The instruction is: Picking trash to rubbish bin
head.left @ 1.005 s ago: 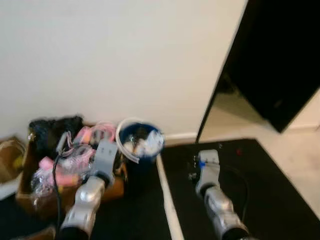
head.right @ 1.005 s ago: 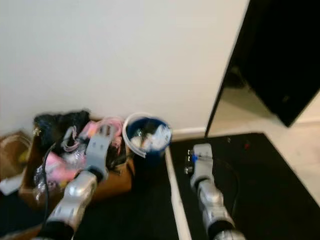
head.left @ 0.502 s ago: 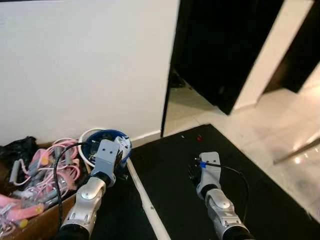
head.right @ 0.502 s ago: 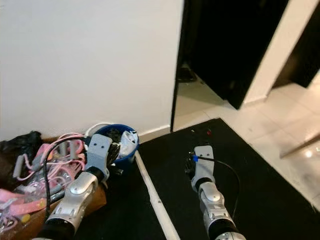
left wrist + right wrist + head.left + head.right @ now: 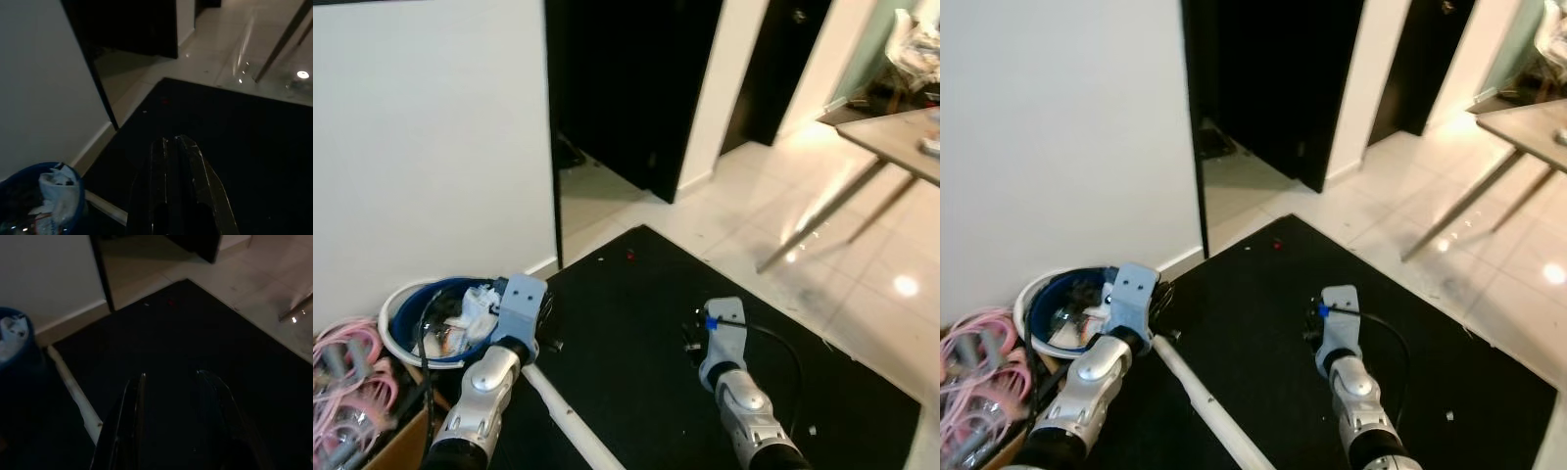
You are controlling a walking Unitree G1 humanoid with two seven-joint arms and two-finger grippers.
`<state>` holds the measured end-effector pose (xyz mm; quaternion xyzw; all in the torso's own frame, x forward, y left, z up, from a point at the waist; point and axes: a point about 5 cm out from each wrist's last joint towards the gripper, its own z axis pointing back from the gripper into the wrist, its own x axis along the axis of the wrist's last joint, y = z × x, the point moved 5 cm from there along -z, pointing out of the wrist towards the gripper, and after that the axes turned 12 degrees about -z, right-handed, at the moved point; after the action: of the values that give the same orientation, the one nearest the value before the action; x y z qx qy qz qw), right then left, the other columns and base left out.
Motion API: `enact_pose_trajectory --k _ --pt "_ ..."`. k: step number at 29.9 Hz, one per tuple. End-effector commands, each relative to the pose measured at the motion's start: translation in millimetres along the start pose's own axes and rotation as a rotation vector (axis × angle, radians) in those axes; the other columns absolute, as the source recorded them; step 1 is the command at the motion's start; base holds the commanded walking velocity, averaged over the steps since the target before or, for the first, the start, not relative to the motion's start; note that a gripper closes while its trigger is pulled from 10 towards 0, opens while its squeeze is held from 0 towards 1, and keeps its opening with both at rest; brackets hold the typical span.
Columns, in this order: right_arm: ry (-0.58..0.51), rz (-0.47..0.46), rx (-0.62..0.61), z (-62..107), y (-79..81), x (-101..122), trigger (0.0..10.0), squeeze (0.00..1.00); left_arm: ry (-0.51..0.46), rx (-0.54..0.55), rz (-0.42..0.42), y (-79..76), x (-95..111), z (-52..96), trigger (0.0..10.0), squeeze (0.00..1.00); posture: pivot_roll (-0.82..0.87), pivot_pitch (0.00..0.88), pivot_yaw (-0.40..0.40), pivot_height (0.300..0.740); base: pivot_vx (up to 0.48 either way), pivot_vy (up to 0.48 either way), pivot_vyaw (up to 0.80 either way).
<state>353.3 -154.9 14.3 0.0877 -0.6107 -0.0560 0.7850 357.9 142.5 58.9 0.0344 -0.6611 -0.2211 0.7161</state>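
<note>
Blue bin (image 5: 421, 328) partly hidden behind left arm, crumpled white trash visible inside. Pink cables (image 5: 347, 377) cut off by frame edge. Table (image 5: 901, 132) cropped at right edge.

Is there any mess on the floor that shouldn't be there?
Yes. Small bits lie on the black mat: a red speck near its far corner and a pale scrap near the right edge. The blue bin by the wall is already heaped with crumpled white trash.
</note>
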Motion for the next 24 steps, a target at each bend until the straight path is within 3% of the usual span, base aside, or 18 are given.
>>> enact_pose_trajectory --k 1,24 --pt "0.012 -0.005 -0.023 1.4 -7.3 -2.3 10.0 0.00 0.006 -0.006 -0.007 -1.8 -1.8 0.4 10.0 0.00 0.06 0.041 0.007 0.740 0.000 0.000 -0.80" --pt "0.010 -0.004 -0.028 1.2 -8.4 -1.3 10.0 0.00 0.003 -0.012 0.020 -2.1 -0.4 -1.5 10.0 0.00 0.06 0.043 0.009 0.740 0.000 0.000 -0.80"
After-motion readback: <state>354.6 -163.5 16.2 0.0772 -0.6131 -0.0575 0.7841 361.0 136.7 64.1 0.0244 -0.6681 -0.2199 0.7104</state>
